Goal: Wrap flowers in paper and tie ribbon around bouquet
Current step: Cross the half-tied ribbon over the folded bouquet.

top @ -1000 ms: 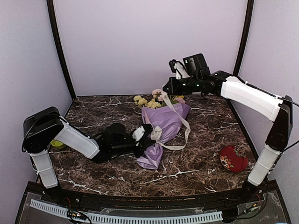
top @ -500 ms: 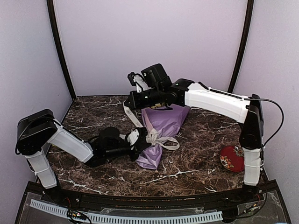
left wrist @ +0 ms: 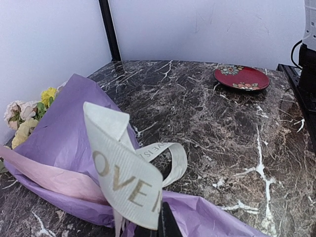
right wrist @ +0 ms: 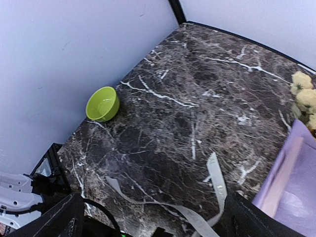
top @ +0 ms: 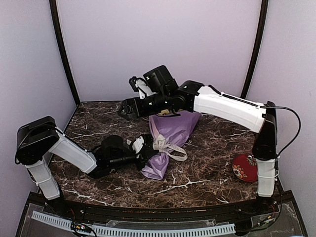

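- A crinkled lilac-purple paper cone [top: 173, 131] holds round pale yellow, bright yellow and pink flowers [left wrist: 24, 118].
- The cone lies flat on the dark marble tabletop [top: 207, 182]. Its long axis is slanted, with the narrow end toward the near edge and the mouth and blooms toward the back wall.
- A cream fabric ribbon [left wrist: 123, 173] with gold lettering loops around the cone's waist.
- The left hand [top: 147, 148], just left of that waist, is clamped on the ribbon.
- The right hand [top: 123, 109] hovers left of the cone's mouth, fingers spread wide, gripping nothing.
- A red flowered plate [top: 246, 167] lies right of the cone. A lime-green bowl [right wrist: 102, 103] stands upright well to the cone's left.
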Controlling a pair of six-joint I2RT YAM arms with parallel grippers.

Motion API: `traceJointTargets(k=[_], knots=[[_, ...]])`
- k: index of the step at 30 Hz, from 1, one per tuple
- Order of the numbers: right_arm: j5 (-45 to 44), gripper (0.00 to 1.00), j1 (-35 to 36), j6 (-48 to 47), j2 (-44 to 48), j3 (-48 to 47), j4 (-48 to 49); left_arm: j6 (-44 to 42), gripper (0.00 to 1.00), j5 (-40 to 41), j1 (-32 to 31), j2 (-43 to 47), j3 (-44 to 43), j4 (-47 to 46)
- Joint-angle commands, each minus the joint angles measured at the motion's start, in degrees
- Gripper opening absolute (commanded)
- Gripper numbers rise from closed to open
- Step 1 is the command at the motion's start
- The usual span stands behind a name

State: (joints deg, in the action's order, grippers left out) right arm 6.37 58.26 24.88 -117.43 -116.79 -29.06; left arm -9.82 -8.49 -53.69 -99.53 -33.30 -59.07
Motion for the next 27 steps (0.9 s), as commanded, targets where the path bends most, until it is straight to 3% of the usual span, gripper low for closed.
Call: traceJointTargets(k=[1, 4, 7, 13, 18, 24, 26, 27], knots=[[-3.57, 1.00, -2.86, -2.66, 8.06, 4.01, -3.80, 3.08, 0.00, -0.14, -0.54, -0.73, 1.52, -7.33], [-0.93, 0.99, -5.64, -3.57, 14.67, 15.18, -1.08, 4.61, 0.00, -0.15, -0.54, -1.61, 1.76, -9.50], [11.08, 0.94, -9.21, -3.25, 19.85, 27.32, 5.52, 5.63, 0.00, -0.17, -0.54, -2.31, 1.16, -9.32], [19.11, 0.83, -10.19, -5.72, 21.43, 38.05, 11.05, 6.82, 0.00, 0.10, -0.54, -2.93, 1.03, -9.34], [19.22, 0.81, -10.20, -7.18, 18.35, 40.14, 12.50, 7.32, 0.00, -0.08, -0.54, -3.39, 0.86, -9.36], [23.59, 0.70, -10.20, -6.25, 16.03, 40.35, 15.34, 6.54, 0.00, -0.36, -0.54, -3.59, -0.05, -7.60], [23.88, 0.62, -10.20, -6.14, 15.51, 40.27, 14.94, 6.49, 0.00, -0.31, -0.54, -3.53, -0.20, -7.58], [23.91, 0.54, -10.22, -6.24, 15.47, 40.23, 14.57, 6.43, 0.00, -0.16, -0.54, -3.49, -0.19, -7.56]])
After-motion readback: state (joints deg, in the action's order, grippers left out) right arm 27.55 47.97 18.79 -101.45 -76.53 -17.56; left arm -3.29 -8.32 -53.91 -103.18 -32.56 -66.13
